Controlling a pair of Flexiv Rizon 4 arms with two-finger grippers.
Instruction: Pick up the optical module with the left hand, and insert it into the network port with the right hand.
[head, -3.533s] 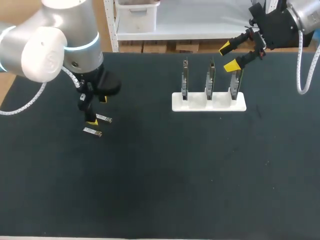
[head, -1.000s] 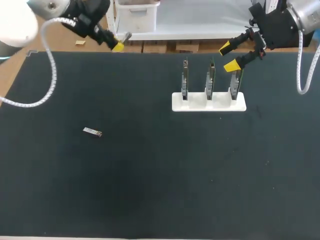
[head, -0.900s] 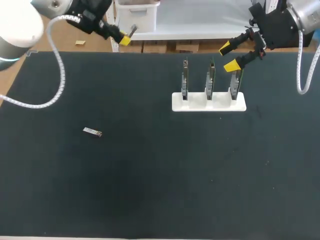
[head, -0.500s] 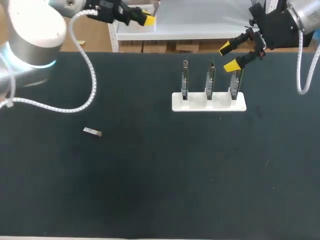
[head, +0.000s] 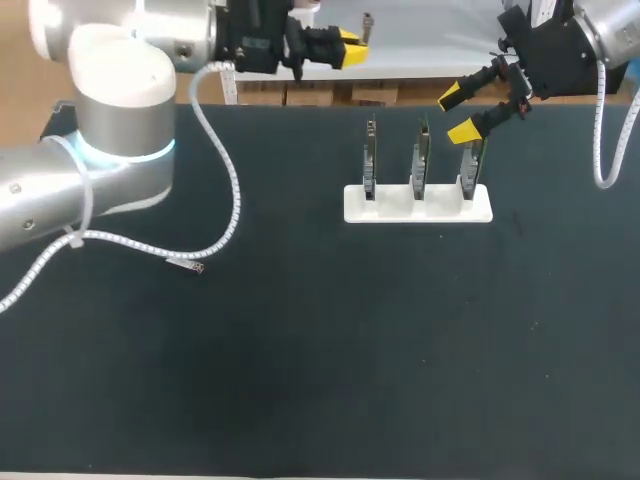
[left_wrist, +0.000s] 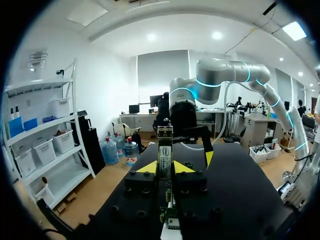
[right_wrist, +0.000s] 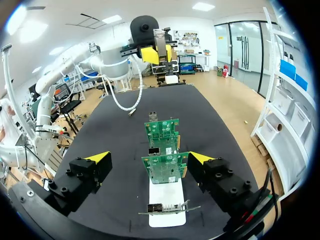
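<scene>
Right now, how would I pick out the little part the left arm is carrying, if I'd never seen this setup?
Follow the big silver left arm to its hand, raised in the air with bright yellow fingertips. The optical module is the slim metal bar pinched upright between those tips. Its twin lies flat on the black table, held by nothing.

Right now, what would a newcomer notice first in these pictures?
The left gripper, held high at the far side of the table, is shut on the optical module. The right gripper hangs open by the rightmost card of three upright in the white stand. A second module lies on the table's left part.
</scene>
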